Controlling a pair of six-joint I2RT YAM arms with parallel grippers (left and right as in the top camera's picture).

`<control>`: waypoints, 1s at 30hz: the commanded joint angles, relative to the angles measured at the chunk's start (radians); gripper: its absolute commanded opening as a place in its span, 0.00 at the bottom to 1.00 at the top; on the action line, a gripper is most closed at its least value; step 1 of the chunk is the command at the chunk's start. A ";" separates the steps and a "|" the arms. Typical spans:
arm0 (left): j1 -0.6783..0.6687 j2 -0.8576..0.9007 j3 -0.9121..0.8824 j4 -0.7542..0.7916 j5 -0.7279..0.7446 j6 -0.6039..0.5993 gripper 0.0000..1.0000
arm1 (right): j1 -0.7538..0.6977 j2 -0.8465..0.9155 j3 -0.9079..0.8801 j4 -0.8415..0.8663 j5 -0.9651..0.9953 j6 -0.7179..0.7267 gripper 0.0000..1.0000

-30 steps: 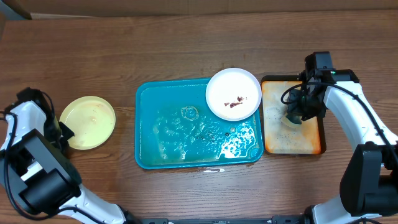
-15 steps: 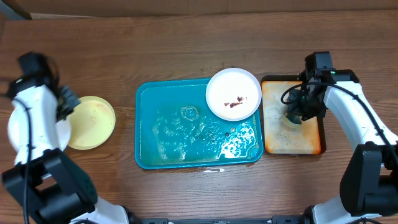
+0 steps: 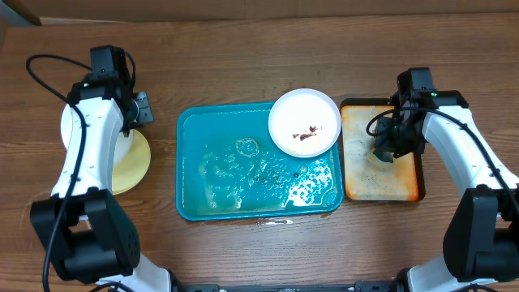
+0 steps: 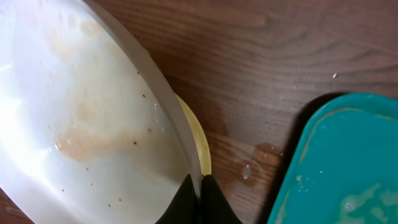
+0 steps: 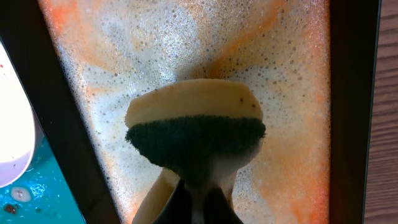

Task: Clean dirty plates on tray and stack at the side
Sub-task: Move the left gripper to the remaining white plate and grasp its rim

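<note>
A teal tray [image 3: 219, 138] sits mid-table. Beyond its far edge runs a wide band of bare wooden table [image 3: 243, 57]; its near side leaves a fairly wide strip too. Left of the tray, a narrow gap of wood reaches a yellow plate [image 3: 135, 165]. The left arm [image 3: 81, 154] crosses that plate while the left gripper [image 4: 198, 186] pinches a tilted white plate [image 4: 81, 112] above it. A second white plate [image 3: 304, 122] overhangs the tray's far right corner; the rest of the basin is sudsy and open from above. Just beside the tray's right edge sits an orange tray [image 3: 381, 185], with the right gripper [image 5: 198, 186] and its sponge [image 5: 196, 134] held over it.
</note>
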 commanded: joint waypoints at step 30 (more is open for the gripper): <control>-0.178 0.046 0.115 -0.054 0.618 0.065 0.53 | -0.002 -0.022 -0.005 0.019 -0.003 -0.004 0.04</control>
